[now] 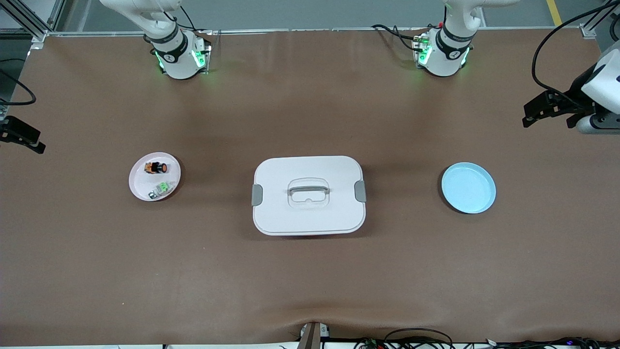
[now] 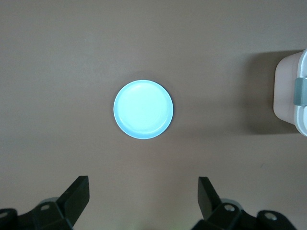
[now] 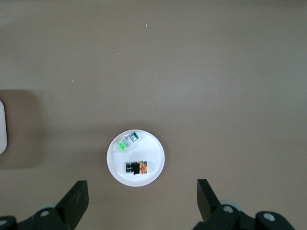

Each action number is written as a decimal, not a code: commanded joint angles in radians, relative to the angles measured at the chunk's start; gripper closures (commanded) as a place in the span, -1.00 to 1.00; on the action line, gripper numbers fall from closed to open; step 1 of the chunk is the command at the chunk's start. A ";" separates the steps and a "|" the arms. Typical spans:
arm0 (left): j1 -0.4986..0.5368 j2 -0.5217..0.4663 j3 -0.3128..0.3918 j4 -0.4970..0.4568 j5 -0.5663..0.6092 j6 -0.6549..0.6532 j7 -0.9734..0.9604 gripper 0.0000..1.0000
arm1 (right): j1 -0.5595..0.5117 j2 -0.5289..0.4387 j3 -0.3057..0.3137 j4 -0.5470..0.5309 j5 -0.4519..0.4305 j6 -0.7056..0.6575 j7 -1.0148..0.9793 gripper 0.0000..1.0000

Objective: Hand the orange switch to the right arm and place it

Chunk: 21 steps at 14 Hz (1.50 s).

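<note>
The orange switch (image 1: 156, 167) lies on its side on a small white plate (image 1: 140, 185) toward the right arm's end of the table. In the right wrist view the switch (image 3: 137, 167) shows on that plate (image 3: 152, 147), far below my right gripper (image 3: 142, 199). That gripper is open and empty, and hangs at the table's edge (image 1: 34, 143). My left gripper (image 1: 530, 116) is high over the left arm's end of the table. It is also open and empty (image 2: 144, 196), and looks down on an empty light blue plate (image 2: 143, 109).
A small green-and-silver part (image 1: 162, 188) shares the white plate with the switch. A white lidded box (image 1: 308, 195) with grey side clips and a handle stands at the table's middle. The blue plate (image 1: 468, 187) lies toward the left arm's end.
</note>
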 commanded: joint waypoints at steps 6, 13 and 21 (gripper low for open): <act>0.005 -0.001 -0.006 0.007 0.010 -0.016 0.010 -1.00 | -0.011 -0.007 0.020 0.043 0.022 -0.115 0.020 -1.00; 0.007 -0.001 -0.006 0.007 0.008 -0.016 0.010 -1.00 | -0.033 -0.012 0.012 0.048 0.092 -0.146 0.006 -1.00; 0.007 -0.001 -0.006 0.005 0.008 -0.016 0.010 -1.00 | -0.034 -0.013 0.012 0.053 0.040 -0.133 -0.011 -1.00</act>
